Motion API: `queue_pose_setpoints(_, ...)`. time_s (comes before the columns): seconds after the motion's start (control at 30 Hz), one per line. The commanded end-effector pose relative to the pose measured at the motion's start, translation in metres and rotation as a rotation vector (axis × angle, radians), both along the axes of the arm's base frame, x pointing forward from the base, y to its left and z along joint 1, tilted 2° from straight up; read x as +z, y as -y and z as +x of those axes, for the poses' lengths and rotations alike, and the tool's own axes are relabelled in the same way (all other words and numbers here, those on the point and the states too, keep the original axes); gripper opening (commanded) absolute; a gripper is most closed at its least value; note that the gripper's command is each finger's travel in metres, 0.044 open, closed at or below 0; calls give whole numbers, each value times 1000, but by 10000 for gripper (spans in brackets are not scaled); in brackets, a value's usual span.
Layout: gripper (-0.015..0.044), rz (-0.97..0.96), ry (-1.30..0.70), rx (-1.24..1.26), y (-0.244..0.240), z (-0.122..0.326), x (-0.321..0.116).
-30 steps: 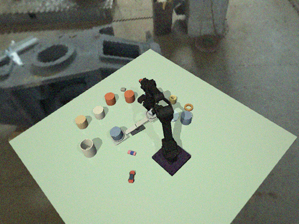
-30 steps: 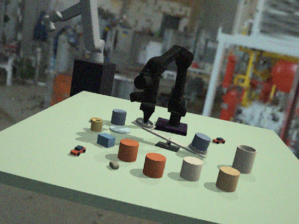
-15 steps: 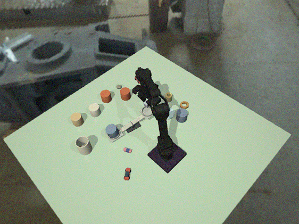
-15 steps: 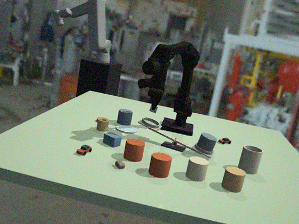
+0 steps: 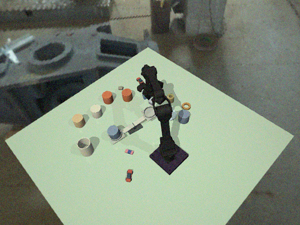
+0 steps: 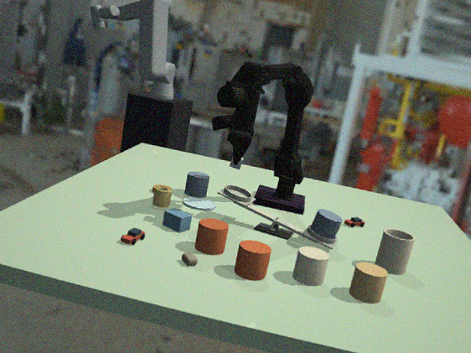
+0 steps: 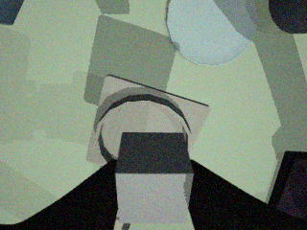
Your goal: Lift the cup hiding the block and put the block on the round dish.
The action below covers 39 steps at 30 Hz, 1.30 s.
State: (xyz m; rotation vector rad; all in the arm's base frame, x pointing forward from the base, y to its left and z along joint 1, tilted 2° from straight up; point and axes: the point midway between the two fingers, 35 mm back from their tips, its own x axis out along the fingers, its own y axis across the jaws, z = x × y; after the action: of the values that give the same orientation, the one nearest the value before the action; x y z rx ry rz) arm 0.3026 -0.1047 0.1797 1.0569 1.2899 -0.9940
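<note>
Plainly, the black gripper (image 5: 149,97) (image 6: 237,161) (image 7: 152,168) has its fingers part-way open, pinching a pale lilac-grey block (image 5: 151,102) (image 6: 235,165) (image 7: 153,197) between them. The block is held in the air above the raised end of the narrow pale-grey balance (image 5: 138,121) (image 6: 262,213) (image 7: 198,120), clear of its ringed pan.

Around the balance spreads a matte, pale green tabletop (image 5: 206,183) (image 6: 87,263) (image 7: 240,144); beyond it lies a blurred workshop with a concrete floor and a white robot arm (image 6: 153,35) on a black pedestal (image 6: 145,123).

Roughly cubic, the block shows no distinct long axis; in the wrist view a pale side faces the camera's lower edge, with a dark side above it. The balance's own long axis slopes down to a blue-grey cylindrical cup (image 5: 114,132) (image 6: 326,224) on its low end. Near the raised end lie the pale blue round dish (image 5: 173,115) (image 6: 199,204) (image 7: 208,31) and, farther out, the matching blue-grey cup (image 5: 184,116) (image 6: 197,184), upright on the tabletop.
</note>
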Motion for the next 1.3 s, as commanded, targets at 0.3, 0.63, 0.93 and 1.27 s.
queue_pose_setpoints(0.3, 0, 4, -15, -3, 58, -17, -51)
queue_pose_setpoints(0.63, 0, 1, -17, -3, 97, -42, -88)
queue_pose_setpoints(0.93, 0, 1, -17, -3, 100, -43, -106)
queue_pose_setpoints(1.27, 0, 1, -17, -3, 99, -43, -132)
